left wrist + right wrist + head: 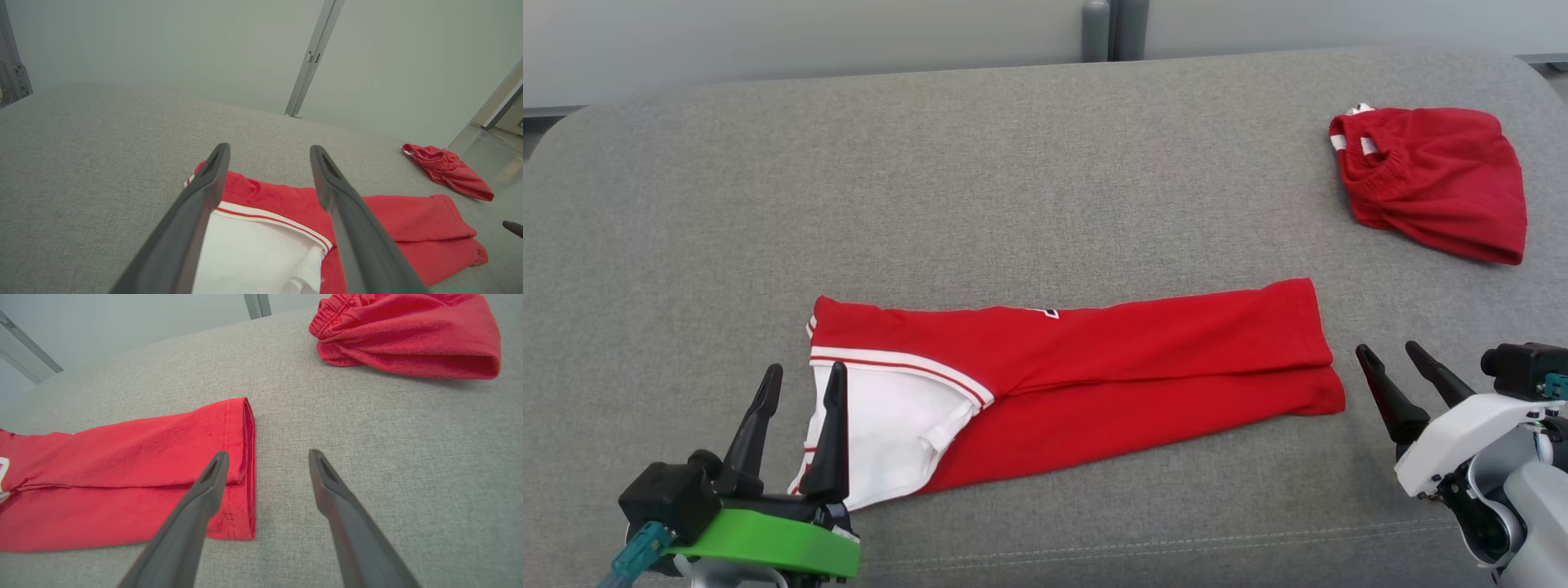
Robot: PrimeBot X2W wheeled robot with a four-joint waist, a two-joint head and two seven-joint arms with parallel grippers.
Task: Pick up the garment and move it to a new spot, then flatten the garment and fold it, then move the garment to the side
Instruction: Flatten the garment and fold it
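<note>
A red garment (1111,367) with a white panel and red-and-white trim lies folded into a long strip across the middle of the grey padded surface (980,180). My left gripper (802,377) stands open at the strip's left end, its fingers over the white panel (253,253), holding nothing. At the right end my right gripper (1390,353) is open just off the hem (241,465), with its left finger over the hem's edge in the right wrist view. The garment rests flat and free of both grippers.
A second red garment (1433,180), bunched with an elastic waistband, lies at the far right of the surface and shows in both wrist views (447,169) (408,339). A pale wall with a grey post (1112,28) stands behind.
</note>
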